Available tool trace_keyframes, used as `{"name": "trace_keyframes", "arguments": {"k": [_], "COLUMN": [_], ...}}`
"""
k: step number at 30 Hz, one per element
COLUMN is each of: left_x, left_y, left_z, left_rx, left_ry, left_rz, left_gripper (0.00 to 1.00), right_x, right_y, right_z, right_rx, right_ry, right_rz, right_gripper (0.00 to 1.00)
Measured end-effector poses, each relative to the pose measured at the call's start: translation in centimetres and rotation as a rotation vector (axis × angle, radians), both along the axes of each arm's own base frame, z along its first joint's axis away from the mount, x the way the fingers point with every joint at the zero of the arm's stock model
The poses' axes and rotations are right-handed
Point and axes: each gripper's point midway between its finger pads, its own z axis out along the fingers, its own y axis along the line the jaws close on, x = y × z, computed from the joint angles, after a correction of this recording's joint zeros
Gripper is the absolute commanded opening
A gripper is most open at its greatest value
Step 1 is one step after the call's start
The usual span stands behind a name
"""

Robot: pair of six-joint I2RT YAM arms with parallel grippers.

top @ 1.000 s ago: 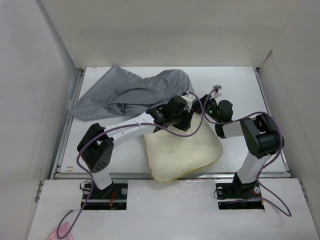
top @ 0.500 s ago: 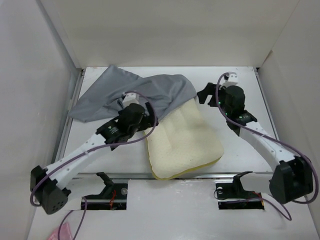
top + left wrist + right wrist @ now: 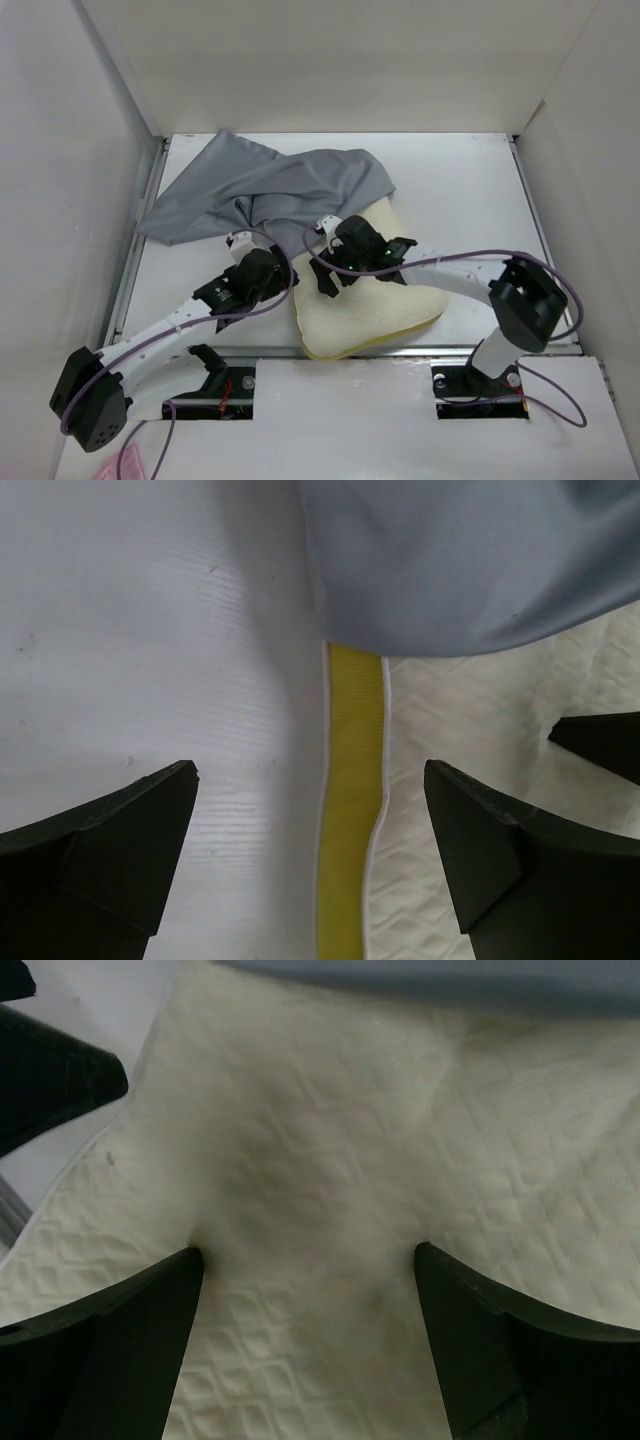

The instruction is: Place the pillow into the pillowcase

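The cream pillow (image 3: pixel 380 310) lies on the white table, its far end tucked under the rim of the grey pillowcase (image 3: pixel 280 185). My left gripper (image 3: pixel 283 282) is open at the pillow's left side. In the left wrist view, the left gripper (image 3: pixel 311 770) straddles the pillow's yellow edge (image 3: pixel 355 810), just below the pillowcase (image 3: pixel 450 560). My right gripper (image 3: pixel 328 277) is open over the pillow's far left part. In the right wrist view, the right gripper (image 3: pixel 308 1252) has both tips dented into the quilted pillow (image 3: pixel 320 1140), with the pillowcase (image 3: pixel 450 970) just ahead.
The table (image 3: pixel 470 190) is boxed in by white walls at the left, right and back. The pillowcase spreads over the back left corner. The two grippers are close together; the left gripper's finger (image 3: pixel 50 1070) shows in the right wrist view.
Both arms have moved left to the pillow's far left part. The pillowcase rim now lies over the pillow's end. Both grippers stand open.
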Motion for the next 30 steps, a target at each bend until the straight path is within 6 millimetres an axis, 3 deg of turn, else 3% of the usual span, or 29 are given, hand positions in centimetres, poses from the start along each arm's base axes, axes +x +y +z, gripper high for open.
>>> {"name": "trace_keyframes", "arguments": {"k": [3,4,5,10,20,27,30], "left_x": [0.7,0.8,0.9,1.5,4.1,6.9,7.6], "left_y": [-0.2,-0.2,-0.1,0.2,1.5,-0.9,-1.3], "left_z": [-0.5,-0.6,-0.7,-0.5,0.7,1.8,1.9], "left_rx": [0.005,0.008,0.011,0.011,0.039,0.069,0.084], "left_ry": [0.001,0.003,0.003,-0.015,-0.096,-0.189,-0.209], "left_rz": [0.018,0.019,0.024,0.039,0.063,-0.069,-0.109], "left_gripper": [0.91,0.89,0.89,0.89,0.86,0.86,0.76], "right_x": [0.8,1.1,1.6,3.1,5.5,5.0,5.2], "right_y": [1.1,1.4,1.5,1.6,-2.1,-2.4,-2.8], "right_z": [-1.3,-1.4,-1.3,0.5,7.9,7.6,7.5], "right_rx": [-0.018,-0.015,-0.017,0.032,0.167,0.153,0.142], "right_ry": [0.014,0.008,-0.004,-0.05,-0.17,-0.151,-0.148], "right_rz": [0.011,0.008,-0.002,-0.042,-0.09,-0.068,-0.075], "right_gripper": [0.37,0.08,0.0,0.0,0.0,0.0,0.0]}}
